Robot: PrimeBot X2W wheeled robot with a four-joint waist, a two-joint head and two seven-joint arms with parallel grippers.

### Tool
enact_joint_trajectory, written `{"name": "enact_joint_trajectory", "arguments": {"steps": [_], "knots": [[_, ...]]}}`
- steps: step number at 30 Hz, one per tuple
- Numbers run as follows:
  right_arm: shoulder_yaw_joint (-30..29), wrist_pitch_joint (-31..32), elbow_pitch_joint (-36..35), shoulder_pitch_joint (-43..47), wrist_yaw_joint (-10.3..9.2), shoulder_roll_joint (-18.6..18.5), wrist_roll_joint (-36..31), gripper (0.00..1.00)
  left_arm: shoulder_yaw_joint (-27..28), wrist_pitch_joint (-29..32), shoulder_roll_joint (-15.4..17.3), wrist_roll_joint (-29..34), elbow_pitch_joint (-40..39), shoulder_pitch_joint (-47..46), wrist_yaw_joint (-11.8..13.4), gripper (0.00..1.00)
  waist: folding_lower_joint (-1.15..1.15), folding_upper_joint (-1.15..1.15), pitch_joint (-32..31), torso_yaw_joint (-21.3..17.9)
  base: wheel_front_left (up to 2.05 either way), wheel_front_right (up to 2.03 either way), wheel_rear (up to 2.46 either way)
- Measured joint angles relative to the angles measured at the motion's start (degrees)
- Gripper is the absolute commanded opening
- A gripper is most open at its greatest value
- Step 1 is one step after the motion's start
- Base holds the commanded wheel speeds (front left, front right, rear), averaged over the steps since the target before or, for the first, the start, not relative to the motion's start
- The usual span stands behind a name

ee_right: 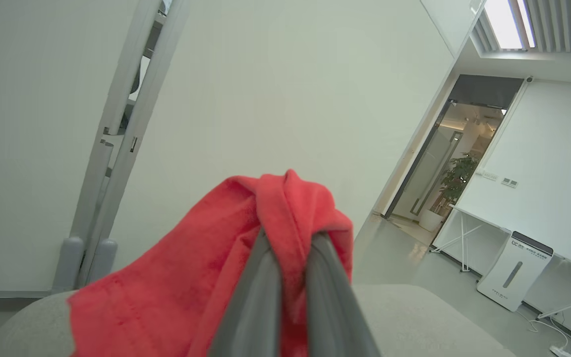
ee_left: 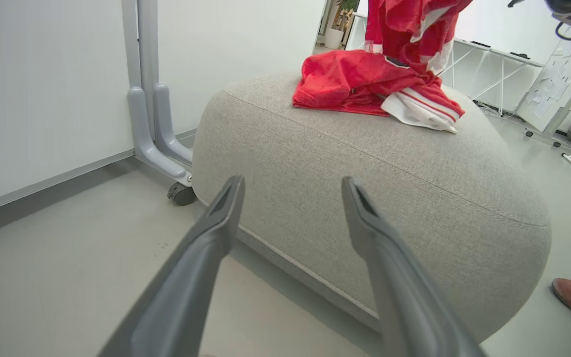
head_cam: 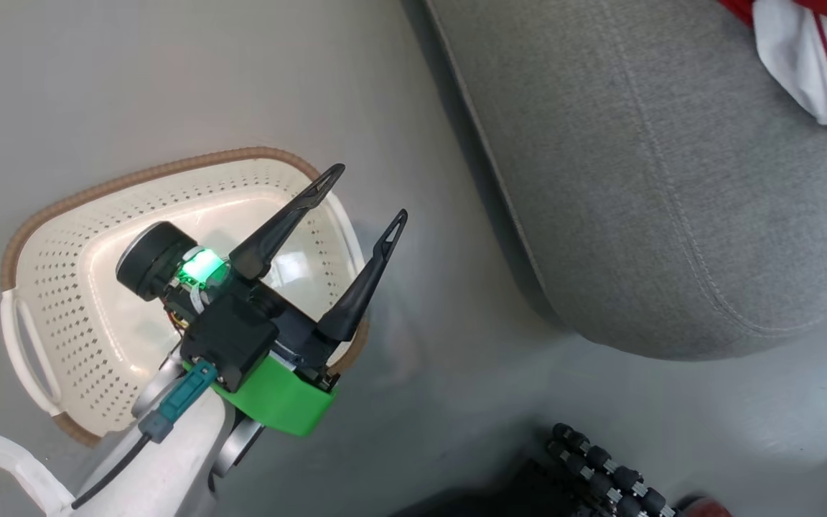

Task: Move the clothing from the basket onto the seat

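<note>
**Operator:** So, how do my two grippers stand?

**Spotter:** Your left gripper (head_cam: 370, 192) is spread wide and holds nothing. Your right gripper (ee_right: 293, 235) is pinched tight on a fold of the red clothing (ee_right: 191, 277), which bunches over its fingertips and drapes down to their left.

**Operator:** Where is the clothing from my left gripper?

**Spotter:** Ahead of its fingers and higher up, a heap lies on top of the seat (ee_left: 365, 173), with a white striped hem on the side nearest you. More red cloth hangs down onto that heap from above.

**Operator:** And the basket?

**Spotter:** In the head view, the basket (head_cam: 133, 172) sits on the floor (head_cam: 442, 373) directly beneath your left gripper. It is near the seat's rounded corner but apart from it.
</note>
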Motion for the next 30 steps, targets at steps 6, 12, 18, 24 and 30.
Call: {"name": "enact_joint_trajectory", "arguments": {"steps": [6, 12, 18, 24, 30], "knots": [[-1.24, -0.01, 9.21, 2.3, 0.0, 1.48, -0.2, 0.1, -0.1, -0.11, 0.0, -0.43, 1.33, -0.1, 0.04, 1.0, 0.0, 0.0, 1.8, 3.09, 0.0, 0.0, 0.0], [-2.44, 0.0, 10.42, 5.41, 0.0, 3.86, -1.6, 1.0, -0.49, -0.51, -0.33, -0.16, 2.43, -0.18, 0.1, 1.0, 0.0, 0.0, 1.52, 3.99, 0.0, 0.0, 0.0], [-0.46, 0.0, 7.09, 11.93, 0.0, 5.72, -2.38, 1.0, -0.01, -0.62, -1.7, -0.09, 3.98, -0.13, 1.2, 1.0, 0.0, 0.0, -1.08, 4.0, 0.0, 0.0, 0.0], [4.98, 0.0, 4.07, 19.08, 0.0, 7.16, -2.61, 1.0, 1.92, -0.88, -4.1, -0.47, 4.94, 1.43, 2.64, 1.0, 0.0, 0.0, -5.01, 4.18, 0.0, 0.0, 0.0], [10.74, 0.0, 2.53, 24.78, 0.0, 7.87, -2.46, 1.0, 6.9, -0.97, -8.22, -0.56, 5.0, 5.03, 4.2, 1.0, -0.01, 0.0, -9.75, 5.4, 0.0, 0.0, 0.0]]}}
